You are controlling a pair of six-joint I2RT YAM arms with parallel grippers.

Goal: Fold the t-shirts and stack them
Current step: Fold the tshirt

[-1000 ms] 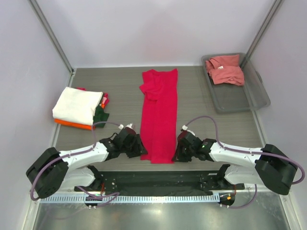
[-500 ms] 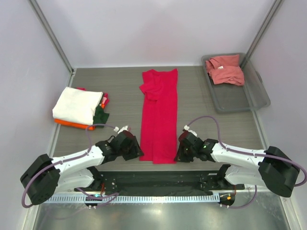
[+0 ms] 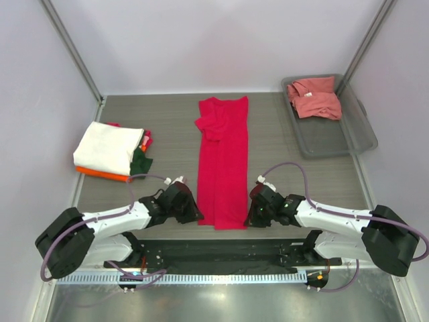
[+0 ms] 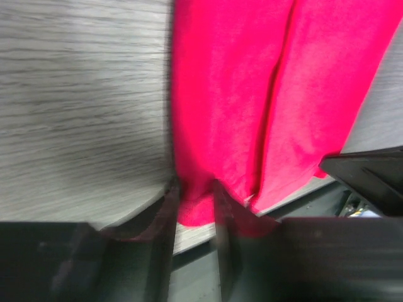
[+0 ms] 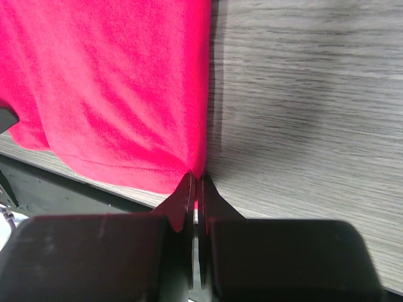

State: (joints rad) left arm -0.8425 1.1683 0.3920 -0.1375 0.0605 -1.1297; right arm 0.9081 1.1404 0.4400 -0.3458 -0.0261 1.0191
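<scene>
The crimson t-shirt (image 3: 222, 157) lies as a long narrow strip down the middle of the table, also in the left wrist view (image 4: 252, 94) and the right wrist view (image 5: 107, 88). My left gripper (image 3: 193, 213) (image 4: 193, 189) is closing on its near left hem corner, cloth filling the narrow gap between the fingers. My right gripper (image 3: 249, 216) (image 5: 196, 177) is shut on the near right corner. The salmon-pink t-shirt (image 3: 314, 97) lies crumpled in the grey tray (image 3: 335, 137). At the left is a stack: cream-white shirt (image 3: 107, 147) on top, orange one (image 3: 100, 174) beneath, dark green one (image 3: 141, 161) at its side.
The tray stands at the back right against the wall. The table's near edge and the black base plate (image 3: 214, 255) lie just in front of both grippers. Metal frame posts (image 3: 70, 47) rise at the back corners.
My left arm moved slightly left and back at the shirt's near left corner, which shifted slightly with it. The right gripper has barely moved.
</scene>
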